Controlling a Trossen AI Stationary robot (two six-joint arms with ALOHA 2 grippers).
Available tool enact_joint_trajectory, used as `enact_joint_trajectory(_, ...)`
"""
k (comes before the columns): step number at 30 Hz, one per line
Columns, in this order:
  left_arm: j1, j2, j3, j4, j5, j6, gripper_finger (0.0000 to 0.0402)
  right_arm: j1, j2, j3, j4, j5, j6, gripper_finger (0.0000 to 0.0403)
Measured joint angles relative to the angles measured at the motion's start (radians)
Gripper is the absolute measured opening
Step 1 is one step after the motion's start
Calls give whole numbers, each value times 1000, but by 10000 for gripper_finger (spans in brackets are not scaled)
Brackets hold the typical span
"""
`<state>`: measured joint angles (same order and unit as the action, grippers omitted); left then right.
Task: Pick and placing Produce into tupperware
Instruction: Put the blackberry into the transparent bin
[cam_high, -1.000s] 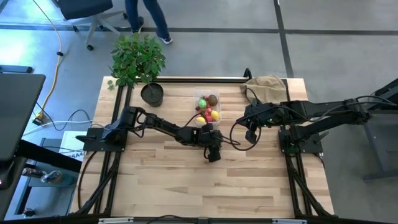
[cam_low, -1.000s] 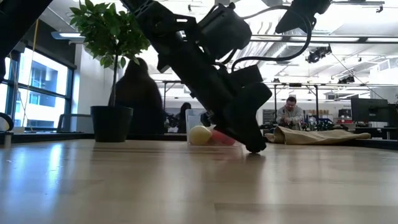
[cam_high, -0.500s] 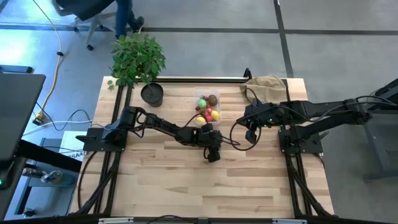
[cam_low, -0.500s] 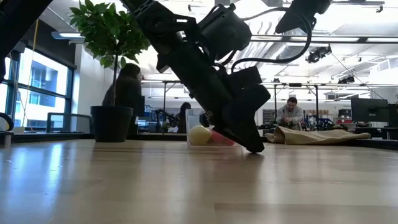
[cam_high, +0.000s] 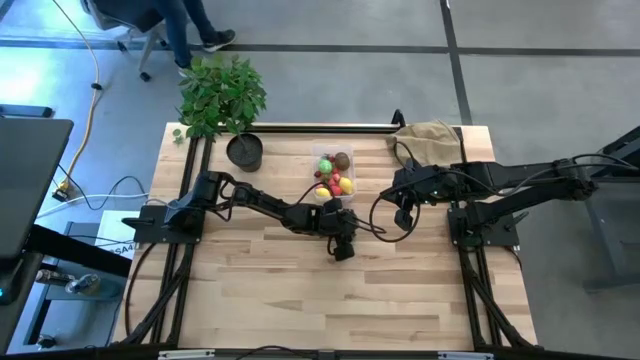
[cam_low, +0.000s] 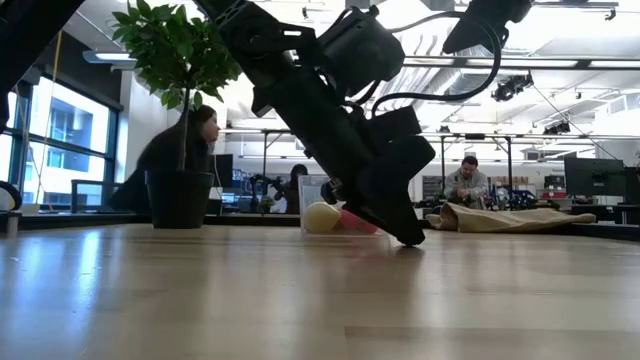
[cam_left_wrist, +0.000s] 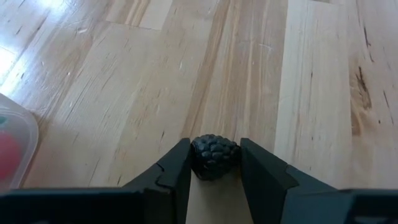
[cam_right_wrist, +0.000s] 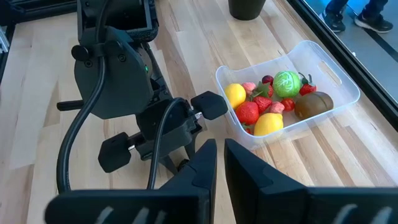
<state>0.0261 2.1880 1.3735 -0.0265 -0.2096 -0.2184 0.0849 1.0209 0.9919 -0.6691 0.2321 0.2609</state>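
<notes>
1. Nearby, a potted plant (cam_high: 222, 95) is seen at the upper left of the high view, and a tan cloth bag (cam_high: 428, 135) at the upper right of the table (cam_high: 300, 300).
2. The tupperware (cam_high: 333, 178), filled with Produce (cam_right_wrist: 267, 106), is set upper centre, its long axis running up and down the frame.
3. A dark blackberry (cam_left_wrist: 214, 157) is grasped on the wood by the left gripper (cam_left_wrist: 214, 163), just below the tub.
4. The right gripper (cam_right_wrist: 220, 163) is held clenched and empty, right of centre.
5. No writing can be read.

The high view looked straight down; the low view sat level with the table (cam_low: 300, 290); both shared the tupperware (cam_high: 335, 175).
</notes>
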Motion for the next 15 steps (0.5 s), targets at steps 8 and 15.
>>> enact_joint_trajectory(8, 0, 0, 0, 0, 0, 0, 121, 0, 0, 0, 0, 0, 0, 24)
enact_joint_trajectory(15, 0, 0, 0, 13, 0, 0, 111, 0, 0, 0, 0, 0, 0, 24)
